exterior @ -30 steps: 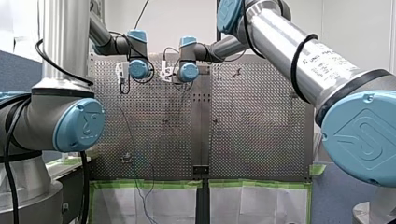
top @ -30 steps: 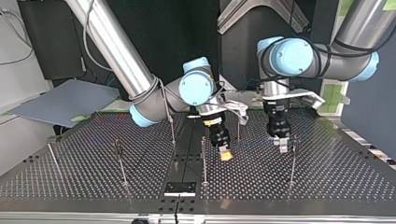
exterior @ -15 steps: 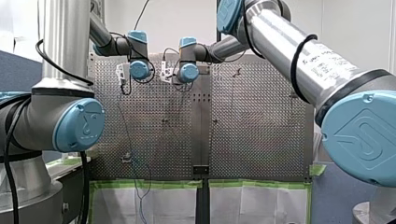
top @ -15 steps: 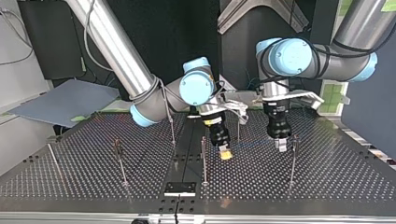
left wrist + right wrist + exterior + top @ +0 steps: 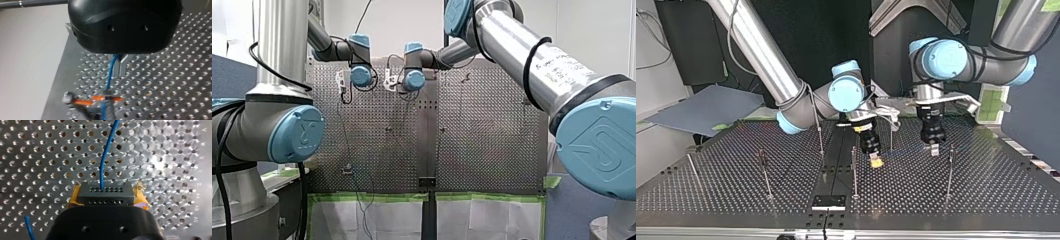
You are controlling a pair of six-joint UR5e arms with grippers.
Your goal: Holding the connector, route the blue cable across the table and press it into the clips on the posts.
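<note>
Our right claw (image 5: 876, 162) was clamped on the connector (image 5: 105, 193) — a dark block squeezed between yellow pads (image 5: 74, 196) — low over the perforated tabletop (image 5: 986, 190), near the middle post (image 5: 854, 170). The blue cable (image 5: 104, 157) ran out of the connector and away over the holes. Our left claw (image 5: 119, 67) had its metal fingers (image 5: 124, 65) together around the cable, which dropped toward an orange clip (image 5: 100, 98) below — too blurred for us to tell whether it sat in the clip.
</note>
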